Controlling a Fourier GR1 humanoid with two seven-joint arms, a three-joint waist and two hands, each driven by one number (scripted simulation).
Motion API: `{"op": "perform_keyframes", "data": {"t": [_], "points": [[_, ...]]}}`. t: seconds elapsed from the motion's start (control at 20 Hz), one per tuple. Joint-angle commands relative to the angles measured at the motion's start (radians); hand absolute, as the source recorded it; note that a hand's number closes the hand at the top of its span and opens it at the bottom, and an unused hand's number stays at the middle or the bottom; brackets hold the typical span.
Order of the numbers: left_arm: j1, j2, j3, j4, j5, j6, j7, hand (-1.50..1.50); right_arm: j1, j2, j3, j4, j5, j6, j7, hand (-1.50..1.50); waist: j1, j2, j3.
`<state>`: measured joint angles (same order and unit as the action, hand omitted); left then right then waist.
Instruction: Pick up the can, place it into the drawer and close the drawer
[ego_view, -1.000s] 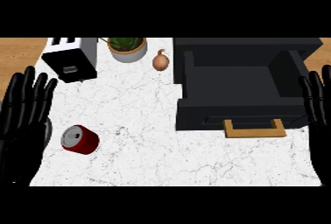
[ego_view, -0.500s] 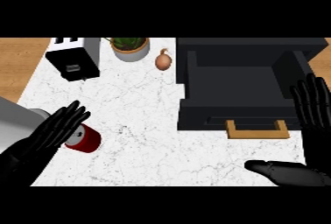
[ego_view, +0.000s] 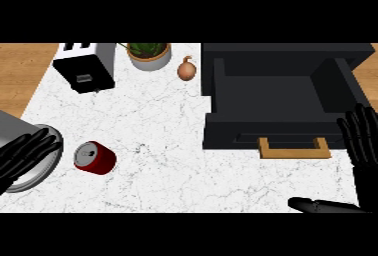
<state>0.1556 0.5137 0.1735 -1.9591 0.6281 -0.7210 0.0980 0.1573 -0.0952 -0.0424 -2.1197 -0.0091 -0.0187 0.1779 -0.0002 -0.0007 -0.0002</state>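
A red can (ego_view: 94, 158) with a silver top stands upright on the white marble counter (ego_view: 162, 130), near the front left. My left hand (ego_view: 26, 154) is just left of the can, open, fingers pointing toward it with a small gap between. The black drawer (ego_view: 280, 97) stands pulled open at the right, its inside bare, with a wooden handle (ego_view: 294, 149) on its front. My right hand (ego_view: 362, 139) is open at the right edge, beside the drawer's front corner, with its thumb (ego_view: 325, 205) low in the view.
A black and silver toaster (ego_view: 85, 66) stands at the back left. Beside it are a potted plant (ego_view: 150, 54) and a brown onion (ego_view: 187, 69). Wooden floor (ego_view: 22, 75) shows past the counter's left edge. A grey object with a round rim lies at the left edge.
My left hand has drawn back to the left, off the can, which now shows whole. My right hand has shifted toward the right edge. The can has not moved.
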Motion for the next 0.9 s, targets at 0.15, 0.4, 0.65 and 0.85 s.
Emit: {"op": "perform_keyframes", "data": {"t": [0.15,0.4,0.65,0.85], "points": [[0.031,0.002,0.082,0.078,0.073,-0.089,0.044,-1.50,0.064,-0.015,-0.062,0.018,-0.056,0.072,-0.067,-1.50,0.000,0.000,0.000],[0.020,0.008,0.121,0.083,0.079,-0.090,0.092,-1.50,0.150,0.005,-0.080,0.025,-0.053,0.103,-0.153,-1.50,-0.001,-0.001,0.001],[-0.144,-0.072,0.056,0.169,-0.011,-0.015,0.139,-1.50,0.125,-0.001,-0.096,0.017,-0.075,0.127,-0.109,-1.50,-0.006,0.000,0.000],[-0.120,-0.100,0.084,0.219,-0.067,-0.110,0.087,-1.50,0.122,0.016,-0.101,0.044,-0.047,0.132,-0.152,-1.50,-0.002,0.000,0.000]]}}
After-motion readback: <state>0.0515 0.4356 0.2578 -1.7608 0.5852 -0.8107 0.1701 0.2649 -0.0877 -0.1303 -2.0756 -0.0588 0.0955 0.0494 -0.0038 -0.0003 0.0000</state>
